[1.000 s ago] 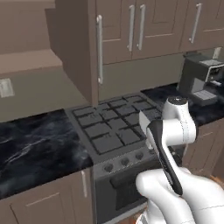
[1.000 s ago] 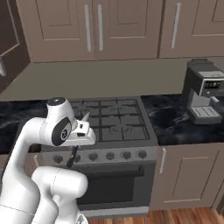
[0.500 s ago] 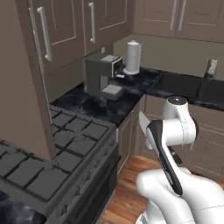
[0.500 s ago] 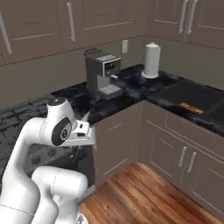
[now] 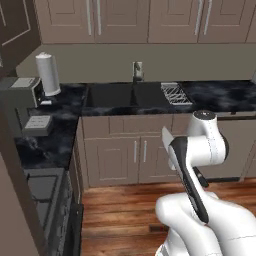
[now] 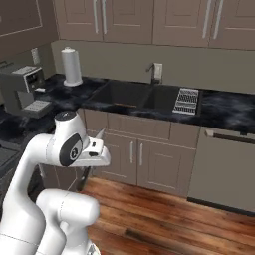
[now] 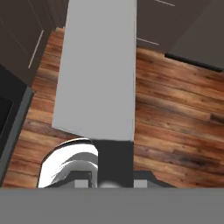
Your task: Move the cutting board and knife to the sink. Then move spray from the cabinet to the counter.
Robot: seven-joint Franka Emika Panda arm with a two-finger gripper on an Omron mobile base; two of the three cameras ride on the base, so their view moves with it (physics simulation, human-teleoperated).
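My gripper (image 7: 113,176) is shut on the short dark handle of the knife (image 7: 98,70), whose broad silver blade points away from the hand over the wooden floor. In the right base view the gripper (image 6: 97,152) sits low beside my arm with the knife (image 6: 100,135) tip sticking up; in the left base view the knife (image 5: 167,140) pokes out left of the arm. The sink (image 5: 112,95) (image 6: 130,95) lies ahead in the black counter (image 5: 220,94) (image 6: 224,107). A thin brown edge shows in the basin; I cannot tell whether it is the cutting board. The cabinet (image 5: 150,20) doors above are shut. The spray is out of view.
A white paper-towel roll (image 5: 47,74) (image 6: 72,66) and a coffee machine (image 5: 22,100) (image 6: 22,87) stand left of the sink. A dish rack (image 5: 175,93) (image 6: 187,101) lies to its right. The stove (image 5: 40,195) is at lower left. Wooden floor (image 6: 164,219) separates me from the drawers.
The whole picture has swung from the stove, past the coffee machine, to the sink, so the base has moved. The knife stays in the shut gripper, held the same way.
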